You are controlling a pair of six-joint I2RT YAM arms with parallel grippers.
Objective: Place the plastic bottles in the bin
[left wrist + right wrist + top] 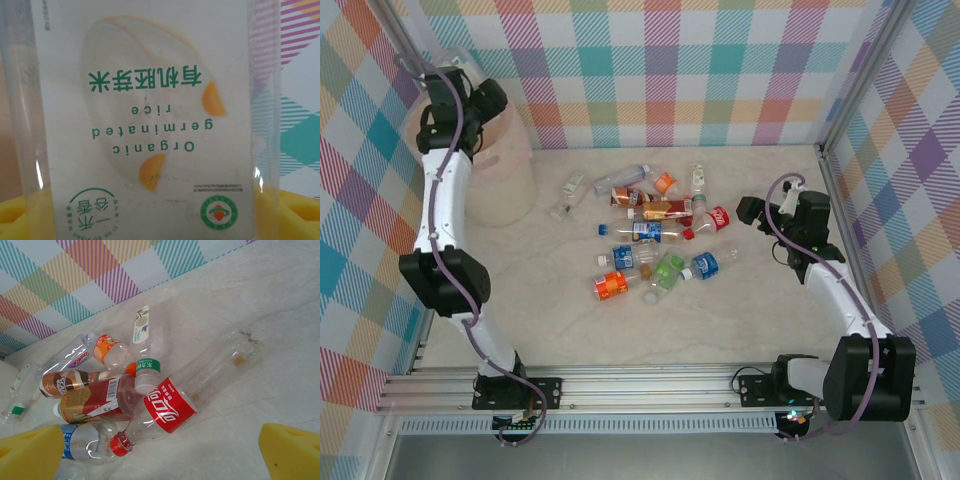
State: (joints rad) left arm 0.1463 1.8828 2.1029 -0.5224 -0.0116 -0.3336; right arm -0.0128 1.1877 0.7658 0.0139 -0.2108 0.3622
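Left gripper [480, 100] clamps white-label bottle [150, 120] over the bin [510, 175] — likely to drop it; right gripper [752, 212] spread apart well right of bin, facing loose bottles [650, 240] — probably the next pick.

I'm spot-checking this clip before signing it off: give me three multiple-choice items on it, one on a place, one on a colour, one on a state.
1. Seen from the top camera, where does the bin stand?
A) far left
B) near right
C) amid the bottle pile

2. What colour is the label on the red-capped bottle in front of the right gripper?
A) green
B) red
C) purple

3. How is the right gripper?
A) shut on a bottle
B) shut, empty
C) open, empty

Key: 1 A, the bin stands at the far left, apart from the bottles; 2 B, a red band with white lettering wraps it; 3 C, its yellow pads stand wide apart with nothing between them.
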